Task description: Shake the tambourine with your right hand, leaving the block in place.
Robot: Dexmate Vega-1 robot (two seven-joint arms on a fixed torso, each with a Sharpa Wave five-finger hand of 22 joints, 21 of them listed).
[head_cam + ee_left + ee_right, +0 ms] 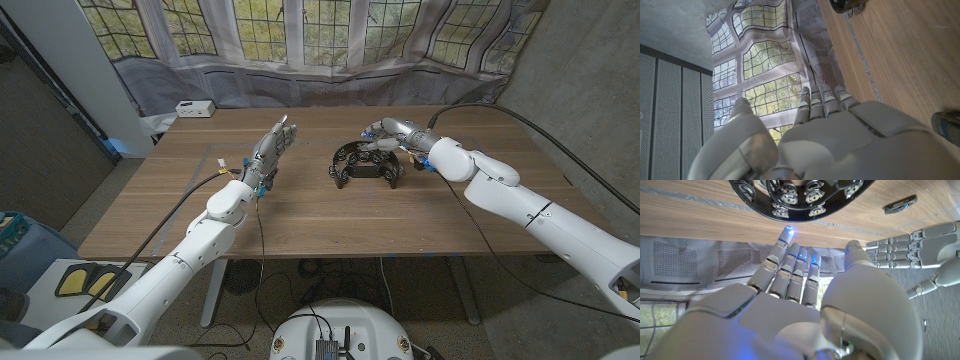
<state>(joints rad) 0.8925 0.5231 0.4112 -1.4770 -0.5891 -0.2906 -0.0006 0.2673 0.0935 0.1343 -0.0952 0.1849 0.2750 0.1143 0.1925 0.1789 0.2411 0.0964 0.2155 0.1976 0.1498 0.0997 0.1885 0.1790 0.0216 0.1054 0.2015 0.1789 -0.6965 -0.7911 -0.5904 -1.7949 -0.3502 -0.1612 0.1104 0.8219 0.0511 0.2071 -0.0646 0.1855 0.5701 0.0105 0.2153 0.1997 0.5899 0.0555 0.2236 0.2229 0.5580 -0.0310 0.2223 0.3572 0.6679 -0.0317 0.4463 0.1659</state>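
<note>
Left hand (272, 150) fingers spread, empty | right hand (388, 135) seemingly open over tambourine (366, 167) | wooden table (300, 215), cloth printed with windows (300, 30)

Soft, even light; windows (300, 30) at 12 o'clock only printed on cloth; table (300, 215) evenly lit, faint shadows, no glare. Head view bends at edges. Wrist views: near hands slightly blurred, blue LED glow.

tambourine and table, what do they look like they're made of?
Tambourine: black half-moon frame, probably moulded plastic given its smooth, even sheen; the jingles look like bright metal discs, reflective in the right wrist view. Table: wood or wood-look laminate, matte, with long straight brown grain; the pictures cannot settle which.
</note>
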